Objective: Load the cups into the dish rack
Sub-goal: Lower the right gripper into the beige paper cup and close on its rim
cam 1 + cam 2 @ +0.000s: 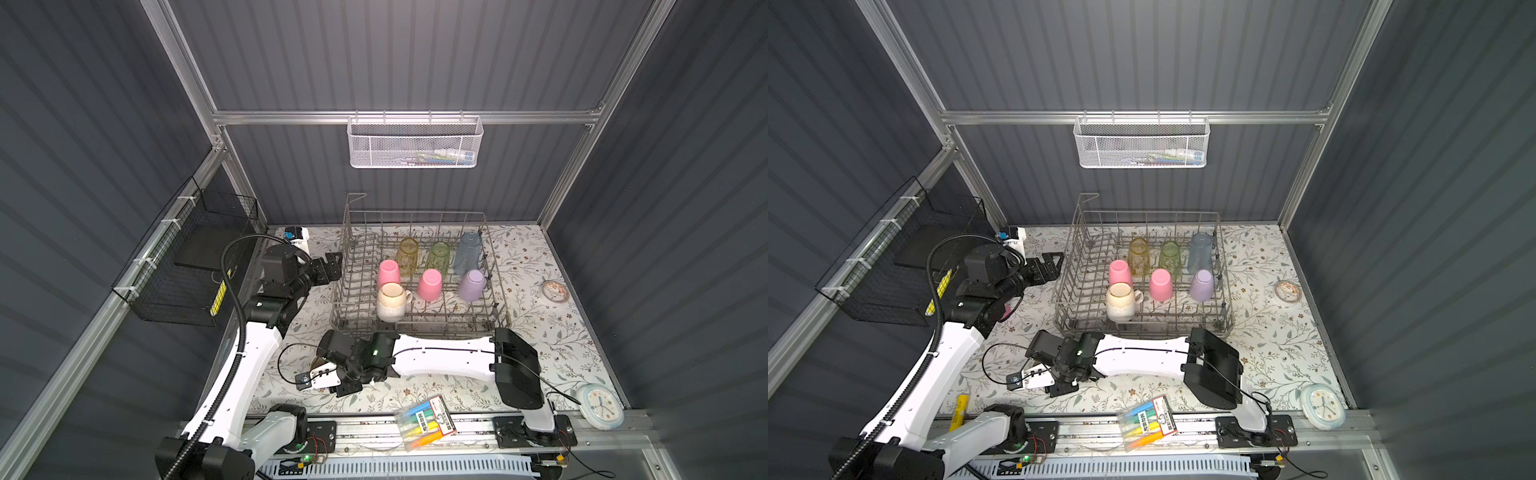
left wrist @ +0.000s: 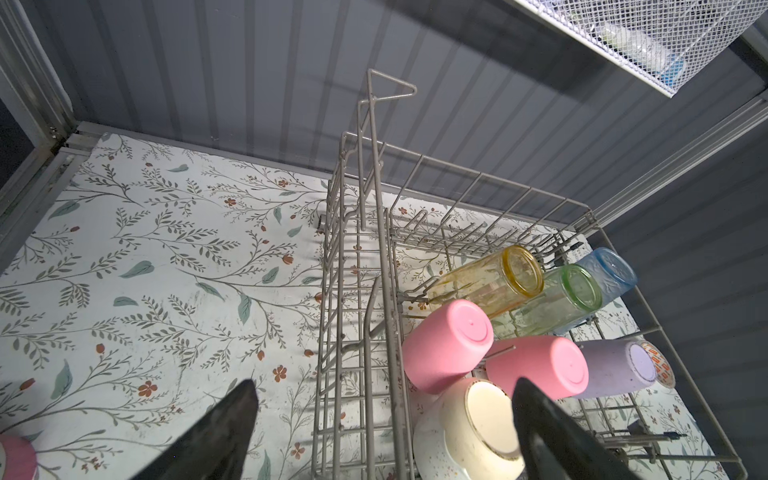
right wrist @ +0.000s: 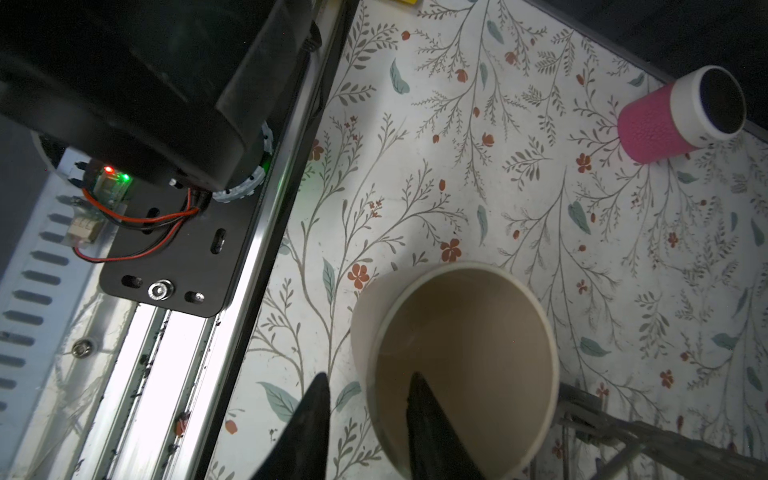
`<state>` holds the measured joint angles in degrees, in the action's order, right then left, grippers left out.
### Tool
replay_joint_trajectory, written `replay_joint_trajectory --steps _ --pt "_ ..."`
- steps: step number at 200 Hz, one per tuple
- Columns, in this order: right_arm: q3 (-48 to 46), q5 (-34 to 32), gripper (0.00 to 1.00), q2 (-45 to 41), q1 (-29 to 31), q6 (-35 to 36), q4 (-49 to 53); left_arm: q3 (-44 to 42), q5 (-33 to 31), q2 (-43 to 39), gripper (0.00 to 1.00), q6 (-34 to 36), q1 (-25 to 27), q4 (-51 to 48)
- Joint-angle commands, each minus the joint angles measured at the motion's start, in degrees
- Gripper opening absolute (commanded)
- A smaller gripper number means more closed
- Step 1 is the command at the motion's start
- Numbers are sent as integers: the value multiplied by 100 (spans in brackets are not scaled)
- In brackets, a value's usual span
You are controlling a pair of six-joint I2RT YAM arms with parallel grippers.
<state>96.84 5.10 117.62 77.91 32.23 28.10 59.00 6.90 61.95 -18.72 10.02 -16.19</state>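
Observation:
The grey wire dish rack [image 1: 419, 216] stands at the back middle and holds several cups upside down or tilted: two pink tumblers [image 1: 389, 272] [image 1: 430, 284], a lilac one [image 1: 472, 284], amber [image 1: 407, 255] and green [image 1: 439, 257] ribbed glasses, a clear-blue tumbler [image 1: 468, 251] and a cream speckled mug [image 1: 391, 301]. A beige tumbler [image 3: 457, 353] stands upright on the mat in front of the rack. My right gripper [image 3: 368, 376] straddles its wall, one finger inside and one outside, with a small gap still showing. My left gripper [image 2: 384, 382] hangs open at the rack's left side, holding nothing.
A short pink pot with a black top [image 3: 681, 114] stands on the mat left of the rack. A marker pack [image 1: 426, 422] and a clock [image 1: 600, 405] lie at the front edge, and a tape roll [image 1: 555, 290] right of the rack. A white mesh basket [image 1: 415, 143] and a black wire basket [image 1: 183, 270] hang on the walls.

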Motion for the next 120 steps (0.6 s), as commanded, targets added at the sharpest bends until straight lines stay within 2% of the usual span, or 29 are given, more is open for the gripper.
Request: replay_joint_trajectory --steps 1,93,120 --pt "190 -3 31 123 21 56 75 -51 162 47 95 -77 -40 155" --pt "510 115 18 406 20 56 518 -98 262 89 95 -133 -97 221" --pt "521 131 10 389 21 17 543 -125 277 89 95 -135 -107 230"
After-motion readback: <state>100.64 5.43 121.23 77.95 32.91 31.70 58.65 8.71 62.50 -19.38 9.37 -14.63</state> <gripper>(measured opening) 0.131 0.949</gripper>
